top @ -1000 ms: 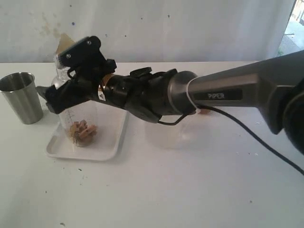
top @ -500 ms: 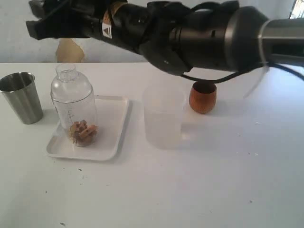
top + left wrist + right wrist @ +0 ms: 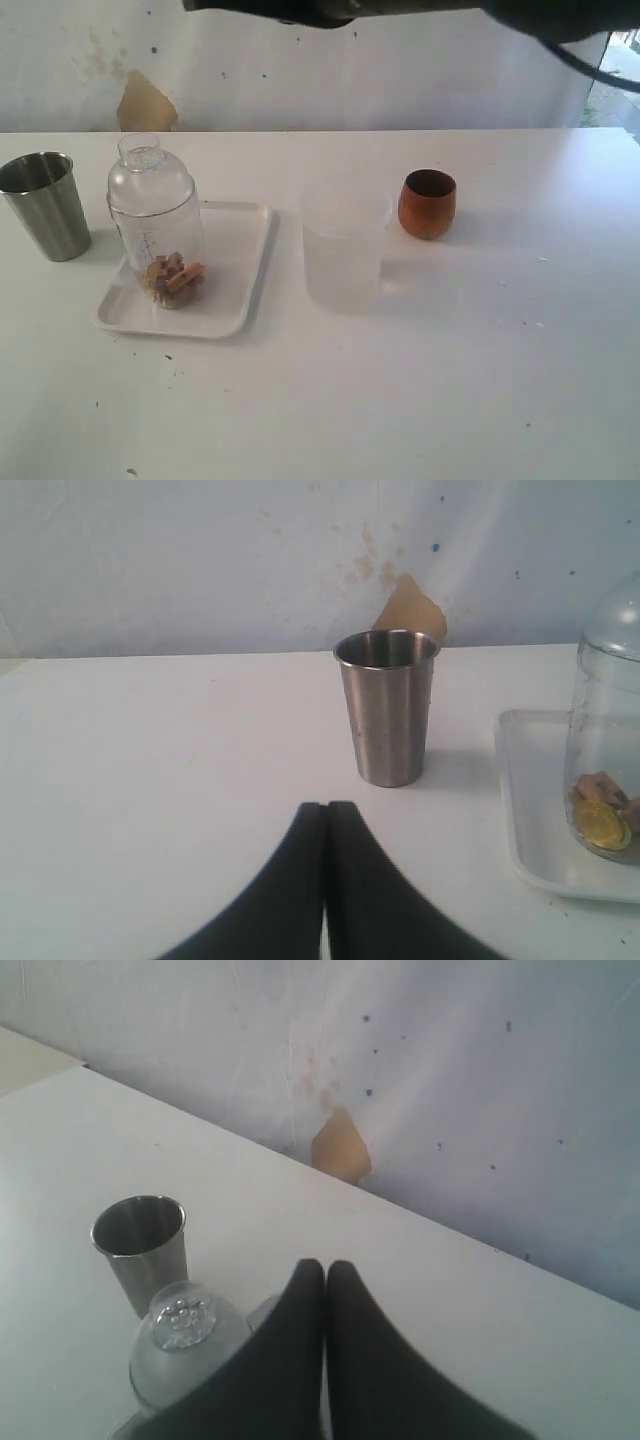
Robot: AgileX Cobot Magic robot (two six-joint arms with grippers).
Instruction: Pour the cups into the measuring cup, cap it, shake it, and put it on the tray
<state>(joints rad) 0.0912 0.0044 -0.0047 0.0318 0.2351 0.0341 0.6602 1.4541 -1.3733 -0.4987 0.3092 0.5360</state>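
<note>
The clear measuring cup (image 3: 157, 245) stands upright on the white tray (image 3: 238, 275), with the domed top on it and small brown pieces at its bottom. The steel tumbler (image 3: 45, 205) stands left of the tray, and the wooden cup (image 3: 427, 203) stands at the right. My left gripper (image 3: 326, 806) is shut and empty, low over the table and short of the tumbler (image 3: 388, 705). My right gripper (image 3: 325, 1266) is shut and empty, high above the capped measuring cup (image 3: 185, 1335) and the tumbler (image 3: 140, 1245). Only a dark strip of the right arm (image 3: 350, 8) shows in the exterior view.
A frosted plastic cup (image 3: 345, 250) stands between the tray and the wooden cup. A pale wall with a tan patch (image 3: 147, 103) runs behind the table. The tray's rim (image 3: 525, 810) and the measuring cup (image 3: 610, 750) also show in the left wrist view.
The right gripper let go of the measuring cup, rose up out of the exterior view and closed its jaws. The measuring cup stays on the tray. The left gripper has not moved.
</note>
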